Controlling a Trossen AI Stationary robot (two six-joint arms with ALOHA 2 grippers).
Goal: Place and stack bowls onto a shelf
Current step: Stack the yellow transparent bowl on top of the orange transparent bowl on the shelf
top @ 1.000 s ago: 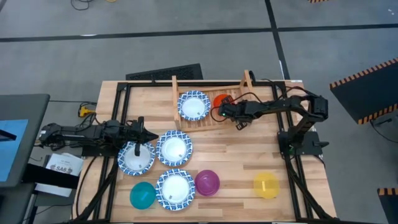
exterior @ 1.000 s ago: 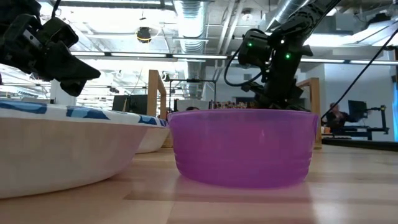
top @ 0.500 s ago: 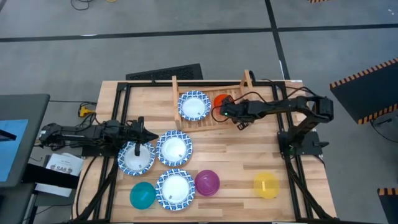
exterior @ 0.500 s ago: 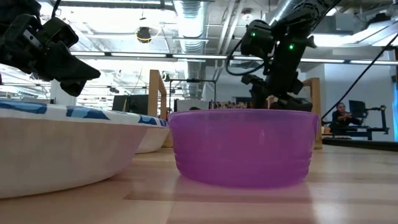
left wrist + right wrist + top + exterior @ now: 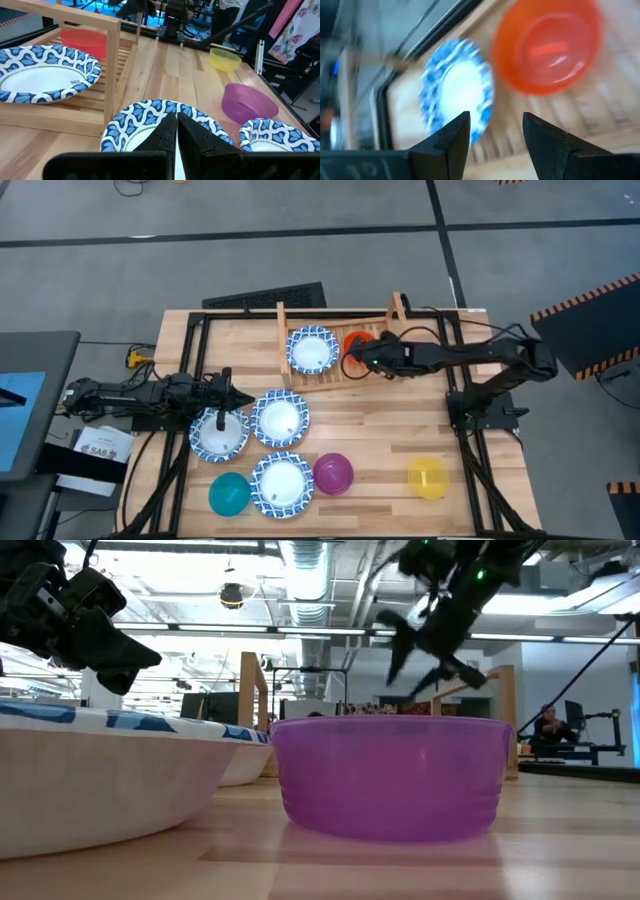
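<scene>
Now my right gripper (image 5: 492, 132) hovers with jaws spread, holding nothing; the orange bowl (image 5: 547, 45) lies just ahead on the shelf (image 5: 285, 330), clear of both fingers.

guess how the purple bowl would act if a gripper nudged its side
The purple bowl looks like thin plastic, so probably light and apt to slide on the smooth wooden table. Its wide flat base suggests sliding rather than tipping.

Grey floor (image 5: 300, 240), ceiling ducts (image 5: 305, 565) (exposed)
</scene>
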